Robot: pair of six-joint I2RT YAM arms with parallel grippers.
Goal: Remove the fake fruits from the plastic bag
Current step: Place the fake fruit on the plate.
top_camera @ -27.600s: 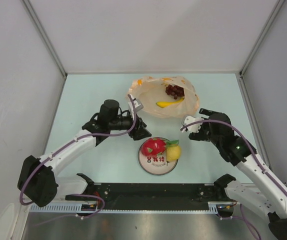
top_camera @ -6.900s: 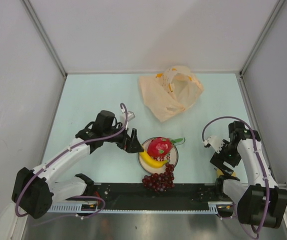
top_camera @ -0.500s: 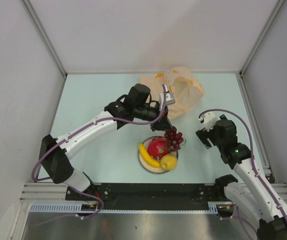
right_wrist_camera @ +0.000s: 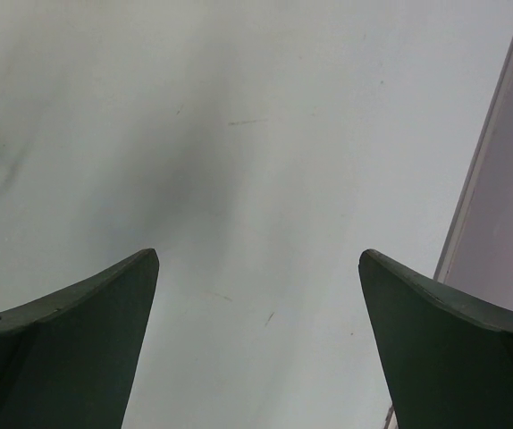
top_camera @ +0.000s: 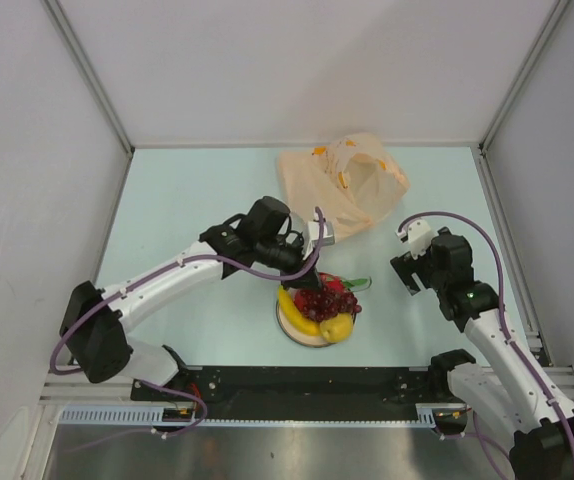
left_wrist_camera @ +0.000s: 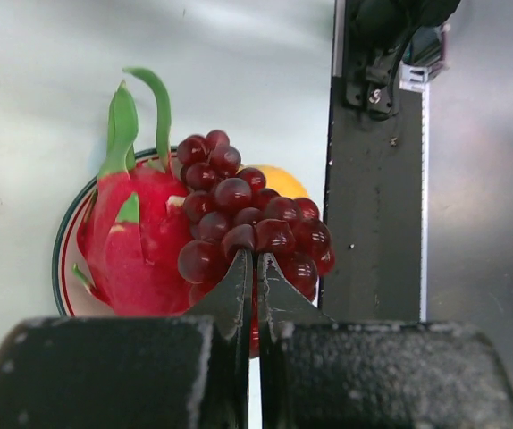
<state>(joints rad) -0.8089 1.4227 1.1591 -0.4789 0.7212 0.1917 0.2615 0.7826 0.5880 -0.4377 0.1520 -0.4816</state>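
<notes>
My left gripper (left_wrist_camera: 255, 266): fingers pinched flat together, tips nipped into the top of the grape bunch (left_wrist_camera: 255, 228)
My right gripper (right_wrist_camera: 256, 259): spread wide, holding nothing, hanging over bare table (right_wrist_camera: 239, 134) to the right of the plate (left_wrist_camera: 59, 259)
Grape bunch: resting on the plate, pressed against the dragon fruit (left_wrist_camera: 136, 250)
Left wrist view alone gives me: the pinch itself, the dragon fruit's green tips standing up, a sliver of lemon (left_wrist_camera: 279, 181) behind the grapes, and the black rail (left_wrist_camera: 373, 197) along the table's near edge
Top view alone gives me: the banana (top_camera: 295, 310) curved along the plate's left side and the lemon at its near right edge; my own wrist hides the pinch from here
Plastic bag (top_camera: 342, 190): crumpled at the far side of the table, well apart from the plate, seen from above only
Right wrist view: just my two dark fingers, the pale table surface and a strip of side wall
</notes>
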